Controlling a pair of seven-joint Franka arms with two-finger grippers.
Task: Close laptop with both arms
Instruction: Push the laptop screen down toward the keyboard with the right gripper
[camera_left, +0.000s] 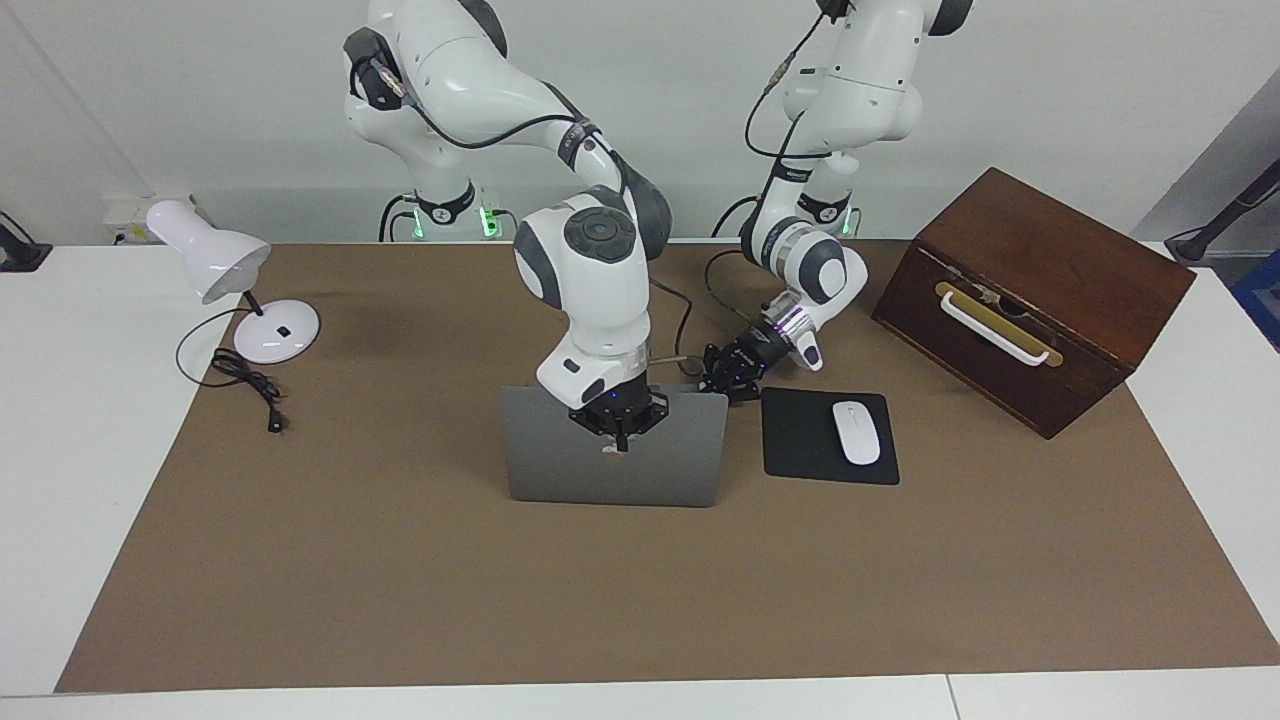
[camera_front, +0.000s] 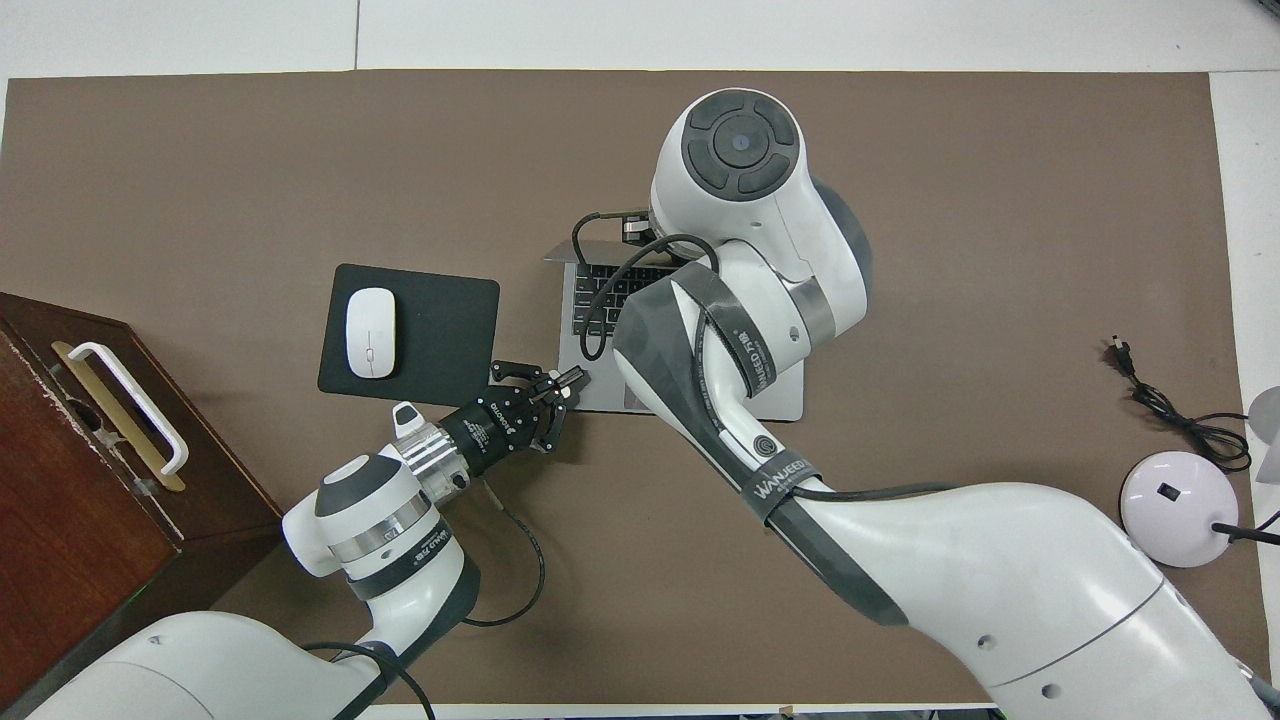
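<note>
Pressing my closed right gripper (camera_left: 619, 441) against the back of the laptop (camera_left: 560, 460) lid, I have it tilted partway over the keyboard. My left gripper (camera_left: 722, 385) (also closed) rests at the laptop base's corner beside the mouse pad (camera_left: 800, 440). The laptop sits mid-table on the brown mat (camera_left: 400, 560).
</note>
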